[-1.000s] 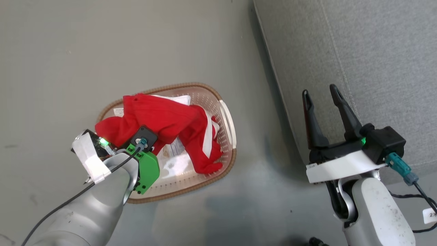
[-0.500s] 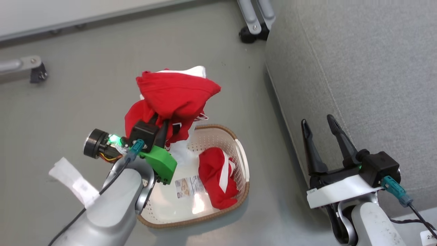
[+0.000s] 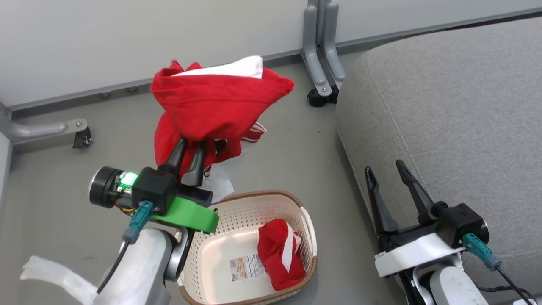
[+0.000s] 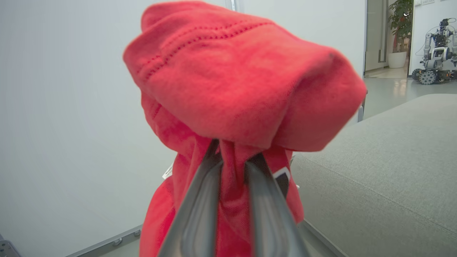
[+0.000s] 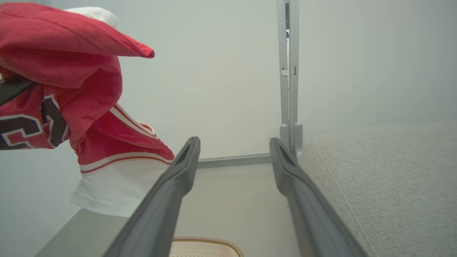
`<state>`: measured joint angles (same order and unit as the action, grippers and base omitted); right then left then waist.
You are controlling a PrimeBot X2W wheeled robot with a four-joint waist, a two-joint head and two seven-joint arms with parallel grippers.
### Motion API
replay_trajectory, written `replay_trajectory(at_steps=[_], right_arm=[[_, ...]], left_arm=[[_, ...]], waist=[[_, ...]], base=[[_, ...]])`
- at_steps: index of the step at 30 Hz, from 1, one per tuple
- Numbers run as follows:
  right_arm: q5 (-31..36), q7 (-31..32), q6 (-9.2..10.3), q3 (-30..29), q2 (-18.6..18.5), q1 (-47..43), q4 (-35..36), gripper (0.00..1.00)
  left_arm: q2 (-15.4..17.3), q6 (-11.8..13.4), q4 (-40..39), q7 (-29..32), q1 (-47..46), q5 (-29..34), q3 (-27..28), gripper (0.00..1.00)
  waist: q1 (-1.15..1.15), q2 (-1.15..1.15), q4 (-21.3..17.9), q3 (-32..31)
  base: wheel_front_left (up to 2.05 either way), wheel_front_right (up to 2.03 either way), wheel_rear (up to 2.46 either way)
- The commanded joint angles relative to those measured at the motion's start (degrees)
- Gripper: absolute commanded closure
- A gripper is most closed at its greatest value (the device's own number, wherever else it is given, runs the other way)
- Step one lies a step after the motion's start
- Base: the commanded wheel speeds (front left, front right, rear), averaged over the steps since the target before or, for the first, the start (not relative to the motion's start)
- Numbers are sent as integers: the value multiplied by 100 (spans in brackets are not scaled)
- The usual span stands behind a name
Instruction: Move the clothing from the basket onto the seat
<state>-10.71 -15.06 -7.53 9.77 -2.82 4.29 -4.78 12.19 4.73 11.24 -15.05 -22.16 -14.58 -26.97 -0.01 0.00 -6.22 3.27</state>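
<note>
Aloft, garment (image 3: pixel 211 101) clear of basket rim (image 3: pixel 262 194)

Grey forearms (image 3: pixel 139 271), blk right gripper (image 3: pixel 383 166), green bracket (image 3: pixel 186 214), teal plugs (image 3: pixel 476 248), white tape (image 3: pixel 55 275)

This looks like a robot lab. Plain white wall panels (image 3: pixel 127 38) stand on grey metal feet (image 3: pixel 318 63) with little wheels, the floor (image 3: pixel 63 178) is smooth and grey, and another wheeled robot (image 4: pixel 435 53) stands near a potted plant (image 4: pixel 398 18).
</note>
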Motion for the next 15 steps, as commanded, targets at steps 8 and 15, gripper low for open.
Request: replay_trajectory(at_steps=[8, 15], right_arm=[[106, -17, 9, 85, -13, -131, 71, 0], [209, -18, 9, 119, -12, -184, 94, 0]], left_arm=[[-274, -501, -960, -11, 549, 421, 778, 100], [-568, -979, -1417, -11, 761, 512, 1079, 100]], waist=[[1, 0, -5, -203], [1, 0, -20, -256]], base=[[0, 0, 0], [0, 0, 0]])
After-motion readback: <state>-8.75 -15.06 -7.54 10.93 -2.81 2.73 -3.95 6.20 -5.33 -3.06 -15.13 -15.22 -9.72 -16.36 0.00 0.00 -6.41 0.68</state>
